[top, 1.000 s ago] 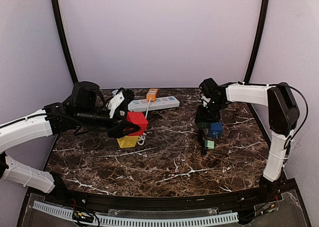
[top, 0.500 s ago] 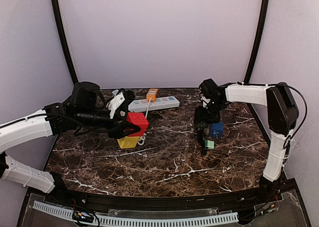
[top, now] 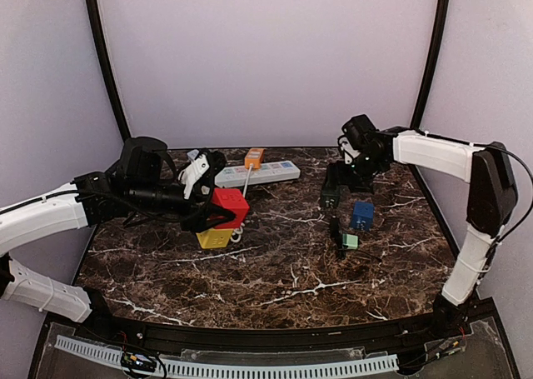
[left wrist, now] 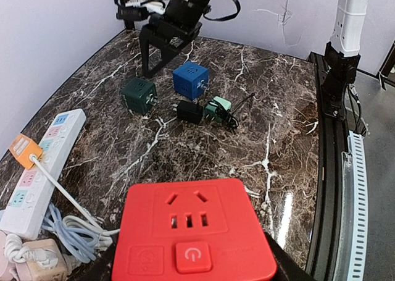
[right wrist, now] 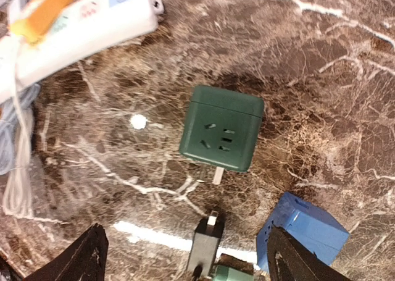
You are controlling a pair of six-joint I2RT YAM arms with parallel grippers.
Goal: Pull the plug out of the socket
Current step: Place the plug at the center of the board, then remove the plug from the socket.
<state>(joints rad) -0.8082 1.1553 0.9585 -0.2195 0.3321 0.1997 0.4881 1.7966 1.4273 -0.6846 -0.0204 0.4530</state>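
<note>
My left gripper (top: 204,206) is shut on a red socket cube (top: 226,205) (left wrist: 192,228), which sits on top of a yellow cube (top: 214,236). My right gripper (top: 340,184) (right wrist: 191,262) hangs open and empty above a dark green socket cube (top: 331,197) (right wrist: 222,128). That cube lies loose on the marble with metal prongs showing at its near side. A black plug (right wrist: 205,244) (left wrist: 188,112) lies just in front of it, apart from it, joined to a light green piece (top: 350,241). A blue socket cube (top: 361,215) (right wrist: 302,230) rests to the right.
A white power strip (top: 256,175) (left wrist: 40,163) lies at the back with an orange plug (top: 254,157) in it. Its white cable (left wrist: 68,222) coils near the yellow cube. Walls close in the left, back and right sides.
My right gripper has opened, let go of the dark green cube and risen almost straight up. The cube now rests on the table. The left arm has not moved.
</note>
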